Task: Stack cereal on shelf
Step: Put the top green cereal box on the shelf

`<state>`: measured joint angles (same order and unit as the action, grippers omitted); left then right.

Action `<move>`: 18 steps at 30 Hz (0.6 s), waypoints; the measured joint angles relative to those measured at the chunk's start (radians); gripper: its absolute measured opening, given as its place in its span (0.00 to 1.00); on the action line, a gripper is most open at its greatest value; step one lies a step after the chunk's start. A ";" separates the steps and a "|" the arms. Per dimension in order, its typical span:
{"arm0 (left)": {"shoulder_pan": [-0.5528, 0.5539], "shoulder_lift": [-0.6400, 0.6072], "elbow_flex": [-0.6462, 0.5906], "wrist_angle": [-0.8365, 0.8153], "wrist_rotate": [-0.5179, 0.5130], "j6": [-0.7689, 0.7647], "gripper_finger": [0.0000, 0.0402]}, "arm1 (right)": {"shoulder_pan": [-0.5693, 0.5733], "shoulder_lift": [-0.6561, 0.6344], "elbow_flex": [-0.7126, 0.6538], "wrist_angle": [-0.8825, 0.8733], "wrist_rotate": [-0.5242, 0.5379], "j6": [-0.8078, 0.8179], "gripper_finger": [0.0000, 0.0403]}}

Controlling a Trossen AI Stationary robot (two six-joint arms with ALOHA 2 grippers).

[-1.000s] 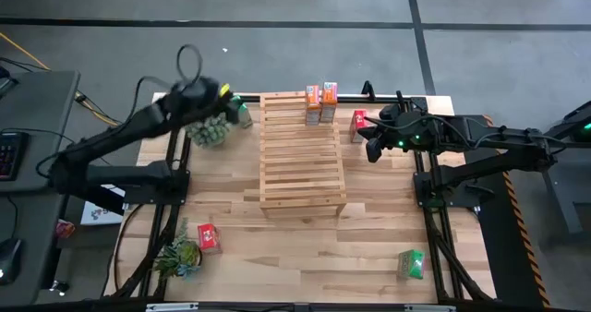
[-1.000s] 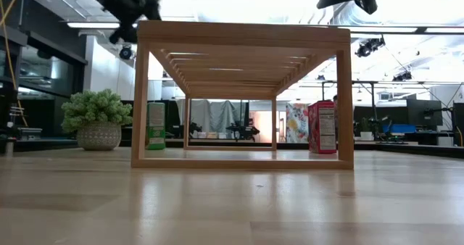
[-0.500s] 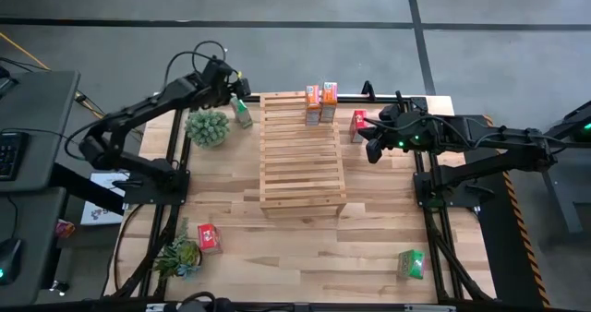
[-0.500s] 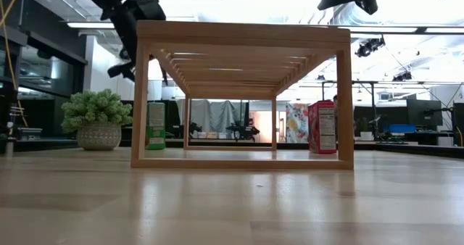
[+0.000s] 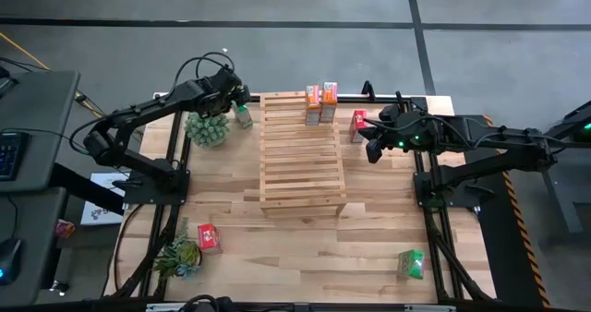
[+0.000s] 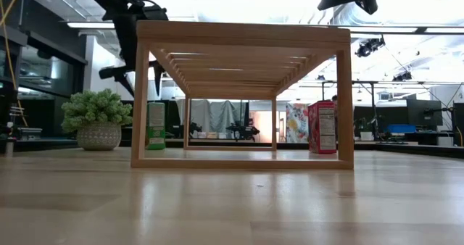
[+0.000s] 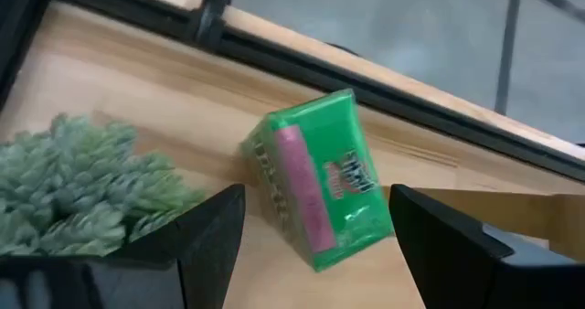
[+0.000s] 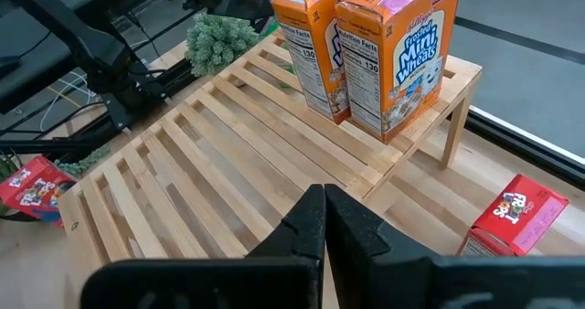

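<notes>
Grey floor surrounded the plywood desk (image 5: 305,257), where the slatted shelf (image 5: 302,160) stood at centre frame with two orange cereal boxes (image 5: 320,100) on its upper end. At upper left, the left pincer (image 5: 236,102) hung wide open over a green cereal box (image 5: 244,116) just beside a potted plant (image 5: 207,127). Right of the shelf, the right pincer (image 5: 373,148) hovered fully closed and empty near a red cereal box (image 5: 357,124).
</notes>
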<state>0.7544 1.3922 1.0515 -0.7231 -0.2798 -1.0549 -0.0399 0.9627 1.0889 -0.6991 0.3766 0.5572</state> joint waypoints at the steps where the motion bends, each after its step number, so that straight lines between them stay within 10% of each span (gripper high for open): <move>1: 0.000 0.000 0.000 0.000 0.000 -0.007 0.65 | 0.000 0.001 0.000 0.000 0.005 0.000 0.00; 18: 0.000 0.094 0.000 0.067 0.027 -0.120 0.65 | 0.000 0.080 0.000 0.000 0.020 0.029 0.00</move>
<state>0.7544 1.4862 1.0515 -0.6563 -0.2531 -1.1748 -0.0399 1.0427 1.0889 -0.6987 0.3963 0.5863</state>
